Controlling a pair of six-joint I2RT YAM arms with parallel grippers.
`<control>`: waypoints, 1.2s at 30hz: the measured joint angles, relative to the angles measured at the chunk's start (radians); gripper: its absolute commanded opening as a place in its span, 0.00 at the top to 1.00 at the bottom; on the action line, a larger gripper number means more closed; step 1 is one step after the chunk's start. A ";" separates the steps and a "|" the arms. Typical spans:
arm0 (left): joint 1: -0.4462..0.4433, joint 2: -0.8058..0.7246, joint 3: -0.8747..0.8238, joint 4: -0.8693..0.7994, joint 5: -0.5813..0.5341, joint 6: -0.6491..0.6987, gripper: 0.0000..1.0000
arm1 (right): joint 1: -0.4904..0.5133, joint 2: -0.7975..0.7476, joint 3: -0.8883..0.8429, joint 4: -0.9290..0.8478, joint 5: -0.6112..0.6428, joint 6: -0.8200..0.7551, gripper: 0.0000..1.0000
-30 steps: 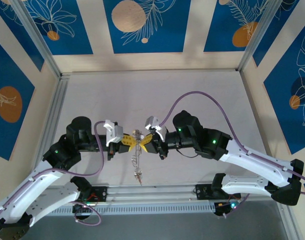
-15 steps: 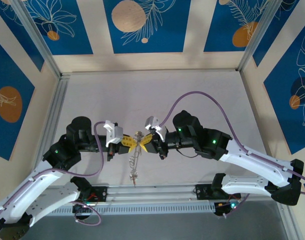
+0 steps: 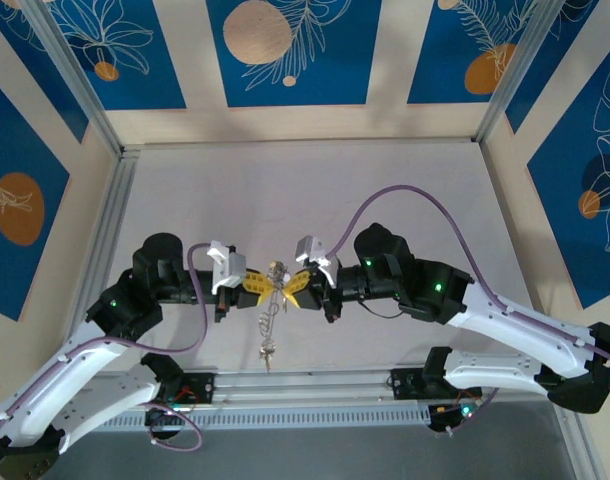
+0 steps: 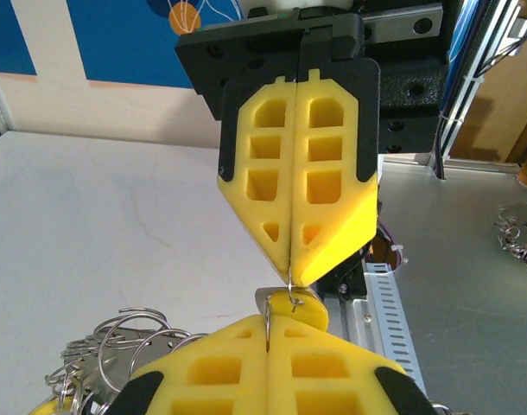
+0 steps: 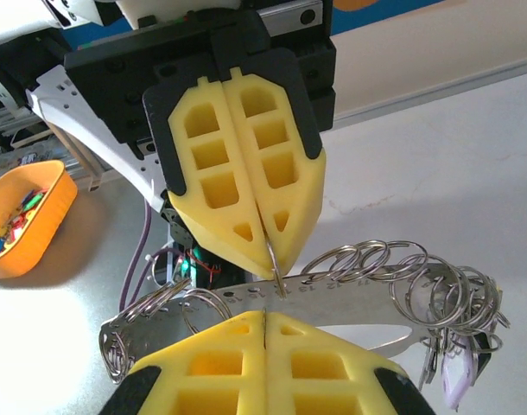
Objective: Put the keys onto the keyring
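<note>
Over the last second the bunch of keys [image 3: 269, 325] hanging between the arms swung a little toward the left arm's side, and the right arm's elbow eased outward while the two claws stayed tip to tip above the table [image 3: 385, 180]; we saw the left gripper [image 3: 257, 283] pressed together on the thin wire of the keyring [image 5: 333, 301], and the right gripper [image 3: 295, 284] pinching the same wire from the other side, their yellow fingers almost touching; from the right wrist the keyring ran crosswise just above that claw's own fingertips, strung with many split rings, with tagged keys bunched at its far right end; from the left wrist a cluster of rings lay low on the left, beside that claw's fingers; an orange bin [image 5: 26, 216] of small coloured pieces stood well apart on the grey surface beyond the table; we judged the step to be steadying the wire between both pinches so the rings could travel along it; done well, it called for both grips to stay firm, for the dangling bunch to settle before any further move, and for small, slow shifts, since a pull apart could bend the wire or let it slip free.
</note>
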 measured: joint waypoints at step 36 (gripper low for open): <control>0.002 -0.003 -0.004 0.003 0.012 0.000 1.00 | 0.001 0.012 0.000 0.019 0.018 -0.054 1.00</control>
